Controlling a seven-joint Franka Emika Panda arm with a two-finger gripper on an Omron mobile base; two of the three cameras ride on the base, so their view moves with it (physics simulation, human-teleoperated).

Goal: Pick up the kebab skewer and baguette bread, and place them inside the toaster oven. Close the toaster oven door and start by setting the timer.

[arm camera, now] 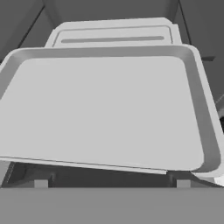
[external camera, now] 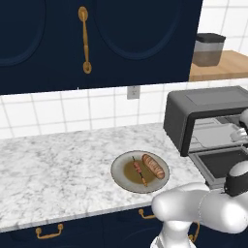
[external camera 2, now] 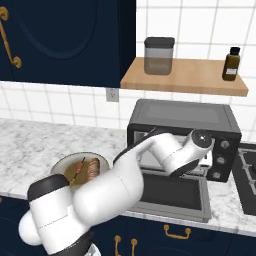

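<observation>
Hand: you have it reaching into the mouth of the toaster oven [external camera: 203, 114], above a pale grey tray [arm camera: 105, 109]; the pictures don't let you tell whether the fingers are spread or pressed together, and nothing shows between them.
Toaster oven door: the toaster oven door [external camera 2: 172, 196] lies dropped flat toward you, so the cavity is free to load.
Kebab skewer: the kebab skewer [external camera: 140, 173] rests on a round plate [external camera: 121, 181] on the worktop [external camera: 58, 164], left of the oven, not yet moved.
Baguette bread: the baguette bread [external camera: 153, 165] lies on that plate just right of the skewer, on the oven side.
Key relation: both foods lie left of your hand and nearer you, their long axes running near-to-far with a slant.
Next move, as a judgement: you'd pull out of the oven and swing left to the plate.
</observation>
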